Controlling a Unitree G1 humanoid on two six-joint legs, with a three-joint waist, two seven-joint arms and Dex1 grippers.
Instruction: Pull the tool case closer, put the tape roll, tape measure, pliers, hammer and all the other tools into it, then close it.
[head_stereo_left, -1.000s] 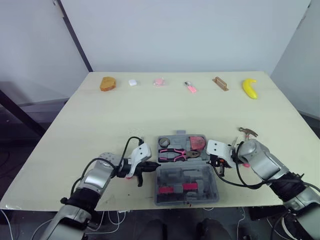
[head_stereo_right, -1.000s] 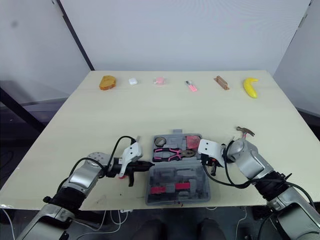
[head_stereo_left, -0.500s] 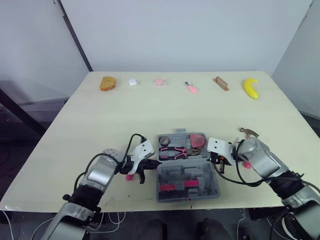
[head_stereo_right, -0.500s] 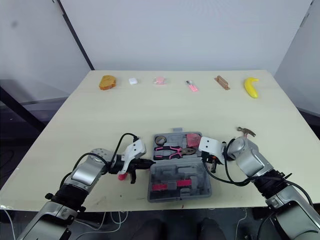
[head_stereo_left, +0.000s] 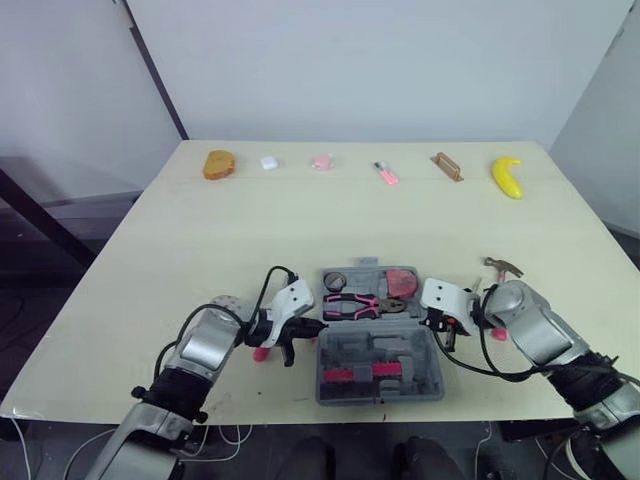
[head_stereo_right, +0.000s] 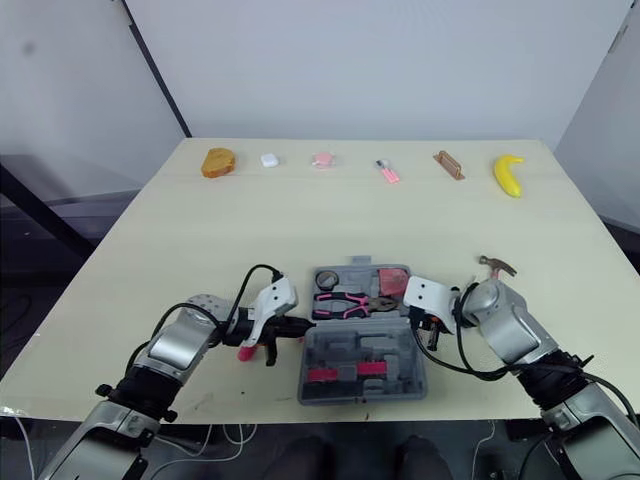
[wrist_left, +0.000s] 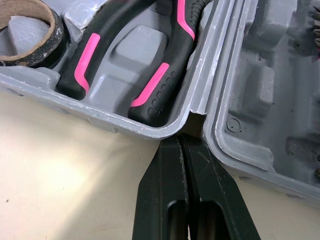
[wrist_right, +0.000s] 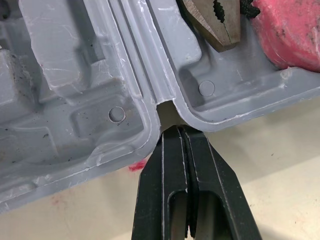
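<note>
The grey tool case (head_stereo_left: 430, 375) lies open near the table's front edge. Its far half holds a tape roll (head_stereo_left: 333, 281), pink-handled pliers (head_stereo_left: 350, 303) and a pink tape measure (head_stereo_left: 402, 281). My left gripper (head_stereo_left: 312, 328) is shut, its tip against the hinge notch on the case's left side (wrist_left: 181, 142). My right gripper (head_stereo_left: 433, 325) is shut too, its tip pressed at the hinge notch on the right side (wrist_right: 177, 131). A hammer (head_stereo_left: 498, 267) lies on the table right of the case. A small pink-handled item (head_stereo_left: 262, 352) lies by my left wrist.
Along the table's far edge stand an orange-brown lump (head_stereo_left: 218, 165), a small white object (head_stereo_left: 268, 162), a pink object (head_stereo_left: 321, 161), a small pink-and-white item (head_stereo_left: 385, 174), a brown block (head_stereo_left: 445, 166) and a banana (head_stereo_left: 507, 176). The table edge runs just in front of the case's near side.
My left gripper has barely moved; its tip still meets the case's left hinge notch, and the pink-handled item still shows beside that wrist. The right gripper has barely moved.
</note>
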